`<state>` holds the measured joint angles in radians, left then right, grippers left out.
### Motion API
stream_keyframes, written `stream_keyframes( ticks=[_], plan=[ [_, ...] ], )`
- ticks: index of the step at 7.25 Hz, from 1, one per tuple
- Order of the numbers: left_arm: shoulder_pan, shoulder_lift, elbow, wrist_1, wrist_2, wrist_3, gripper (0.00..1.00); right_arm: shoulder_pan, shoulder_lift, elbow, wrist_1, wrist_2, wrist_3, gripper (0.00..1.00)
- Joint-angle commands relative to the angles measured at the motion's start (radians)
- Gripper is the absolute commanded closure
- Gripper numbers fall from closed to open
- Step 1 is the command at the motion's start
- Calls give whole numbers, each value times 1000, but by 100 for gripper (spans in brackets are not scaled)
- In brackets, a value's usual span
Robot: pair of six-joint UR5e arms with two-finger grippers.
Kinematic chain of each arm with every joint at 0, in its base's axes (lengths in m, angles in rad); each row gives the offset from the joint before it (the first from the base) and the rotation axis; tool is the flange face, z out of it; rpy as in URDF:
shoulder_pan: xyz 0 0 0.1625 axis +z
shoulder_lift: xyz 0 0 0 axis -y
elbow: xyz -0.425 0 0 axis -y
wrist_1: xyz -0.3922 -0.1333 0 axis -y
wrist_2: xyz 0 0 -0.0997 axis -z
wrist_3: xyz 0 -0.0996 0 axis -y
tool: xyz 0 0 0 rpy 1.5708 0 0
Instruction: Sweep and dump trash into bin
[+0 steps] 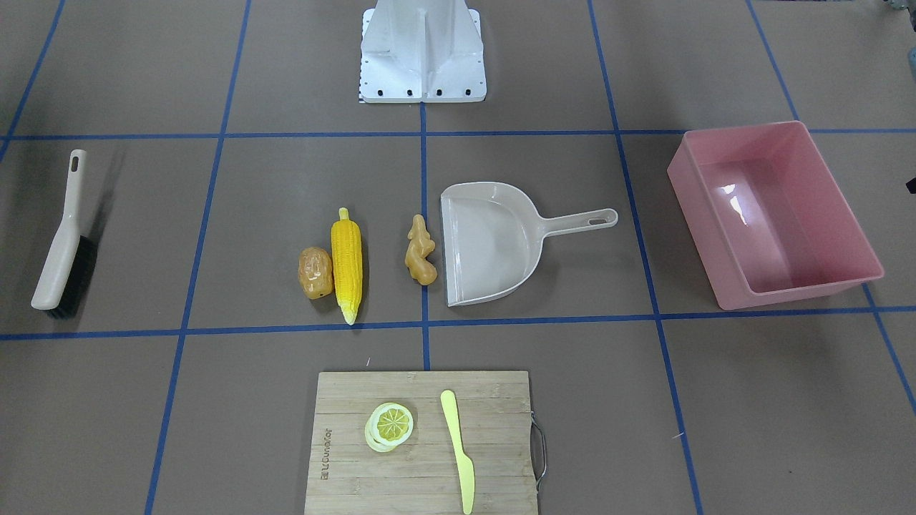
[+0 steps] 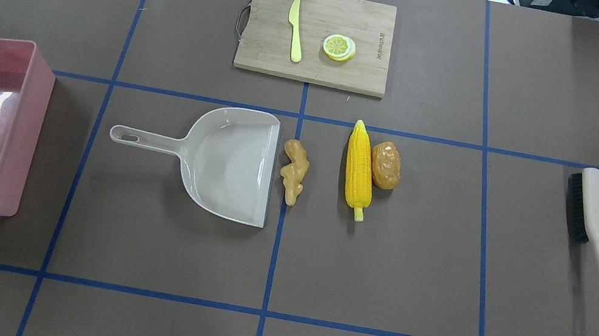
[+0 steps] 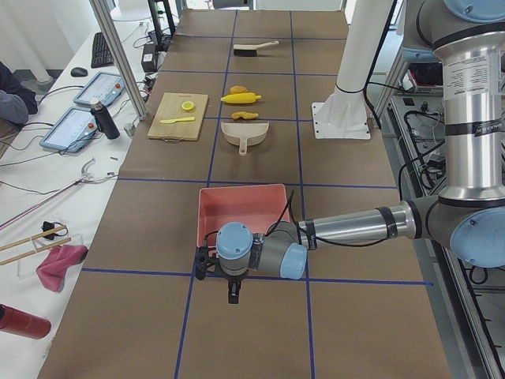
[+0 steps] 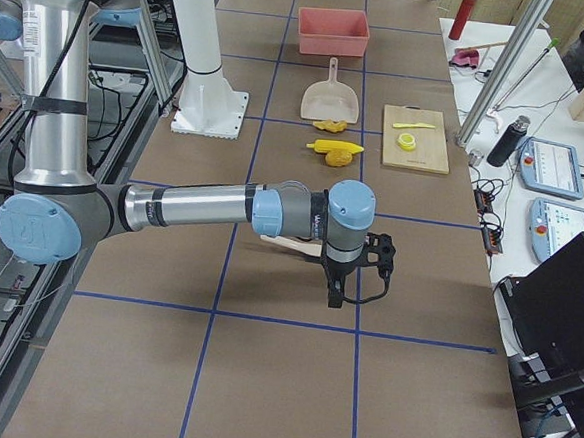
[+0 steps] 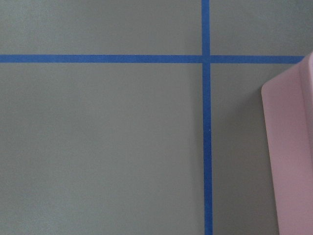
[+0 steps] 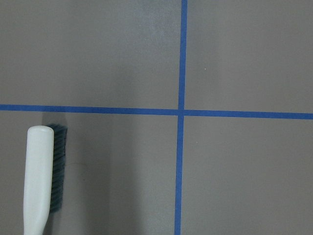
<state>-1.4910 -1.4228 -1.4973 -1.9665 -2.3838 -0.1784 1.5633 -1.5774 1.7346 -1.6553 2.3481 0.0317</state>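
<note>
Lettering: brand mark (image 2: 380,47) along cutting board (image 2: 269,58) edge, too small to read reliably.

Beige brush (image 6: 39,178) lying on taped brown table (image 6: 244,171)

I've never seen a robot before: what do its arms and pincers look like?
The left arm and right arm are shiny silver tubes with rounded grey joints, pale blue caps and black cables. The left pincer and right pincer are black.

Bright, even overhead light; focus sharp throughout. Glare patches inside bin (image 1: 780,222). Soft shadow at 3 o'clock of brush (image 1: 61,243).
</note>
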Motion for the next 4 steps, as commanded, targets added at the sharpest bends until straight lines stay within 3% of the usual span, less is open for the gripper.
stream_keyframes(
  ticks=[1,4],
  plan=[
    [0,7,-3,0,-2,-1,2,0,3,-3,-1,2,-1,0],
    [8,-16,-8,0,-2,-7,2,0,0,-6,0,2,1,0]
  ],
)
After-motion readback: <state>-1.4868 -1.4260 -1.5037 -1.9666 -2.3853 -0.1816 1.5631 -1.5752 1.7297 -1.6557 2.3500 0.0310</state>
